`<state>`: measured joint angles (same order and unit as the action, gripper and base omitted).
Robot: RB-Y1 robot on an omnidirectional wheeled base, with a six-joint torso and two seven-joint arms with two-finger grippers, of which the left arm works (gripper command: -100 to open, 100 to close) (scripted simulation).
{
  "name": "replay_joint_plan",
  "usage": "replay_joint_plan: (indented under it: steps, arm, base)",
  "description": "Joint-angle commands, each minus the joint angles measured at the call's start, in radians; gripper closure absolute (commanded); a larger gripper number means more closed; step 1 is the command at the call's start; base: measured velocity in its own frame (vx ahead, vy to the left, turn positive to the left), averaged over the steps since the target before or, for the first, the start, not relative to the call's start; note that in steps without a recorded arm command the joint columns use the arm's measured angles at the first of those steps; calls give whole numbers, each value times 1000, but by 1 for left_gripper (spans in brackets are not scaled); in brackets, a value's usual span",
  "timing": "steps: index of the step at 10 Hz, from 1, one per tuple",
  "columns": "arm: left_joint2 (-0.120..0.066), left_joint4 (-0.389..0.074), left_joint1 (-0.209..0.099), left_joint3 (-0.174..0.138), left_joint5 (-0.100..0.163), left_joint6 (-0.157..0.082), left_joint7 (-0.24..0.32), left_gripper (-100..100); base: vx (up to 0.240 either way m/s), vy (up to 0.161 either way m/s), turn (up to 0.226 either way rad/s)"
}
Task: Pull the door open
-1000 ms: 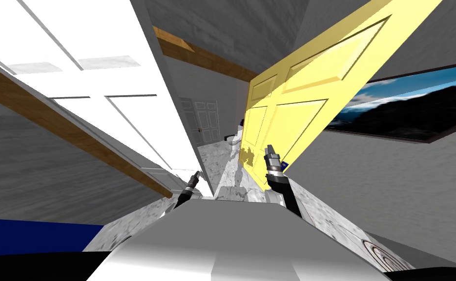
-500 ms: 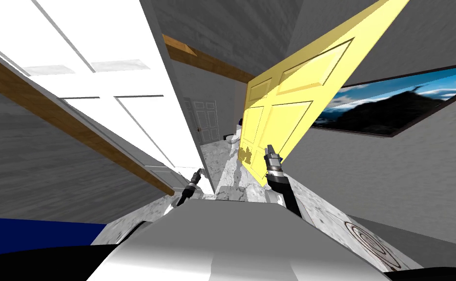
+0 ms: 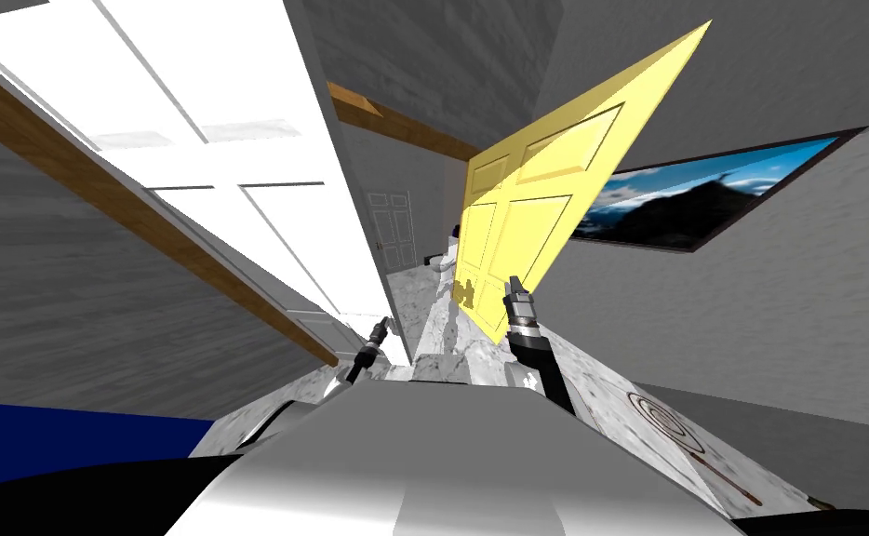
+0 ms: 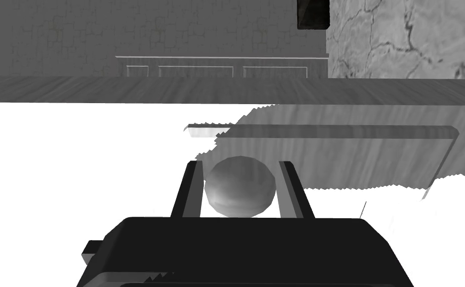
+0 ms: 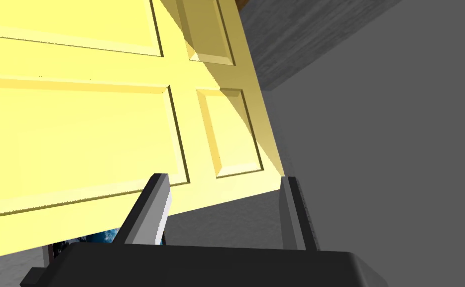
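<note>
Head view: white door [image 3: 237,186] on robot's left, left gripper [image 3: 383,325] at its edge; right gripper [image 3: 514,285] beside yellow door [image 3: 516,205], which stands ajar. Left wrist: fingers clamped on the white door's round grey knob [image 4: 240,187]. Right wrist: fingers spread wide, holding nothing, yellow door panels ahead.

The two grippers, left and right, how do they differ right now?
The left gripper is shut, its fingers pressing the sides of a round grey knob; the right gripper is open, with nothing between its fingers. The left gripper is at the white door; the right gripper points at the yellow panelled door. Both have two thin fingers on a dark box.
</note>
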<state>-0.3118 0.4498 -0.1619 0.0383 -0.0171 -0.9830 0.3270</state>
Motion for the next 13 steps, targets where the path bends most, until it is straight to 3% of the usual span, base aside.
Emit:
replay_joint_plan:
  steps: [1, 2, 3, 7, 13]
  arm:
    - [3, -36, -26, 4, -2, -8, 1, 100]
    - [5, -46, -37, 5, -3, -7, 0, 100]
    - [6, -37, -27, 7, -4, -1, 0, 100]
    - [-9, -45, -24, 31, 11, -18, 11, 100]
    - [-31, -53, -21, 63, 31, -40, 25, 100]
  base:
    - [-107, 77, -31]
    - [-58, 33, -11]
    - [-24, 12, -10]
    - [-197, 56, -181]
    - [-217, 115, -178]
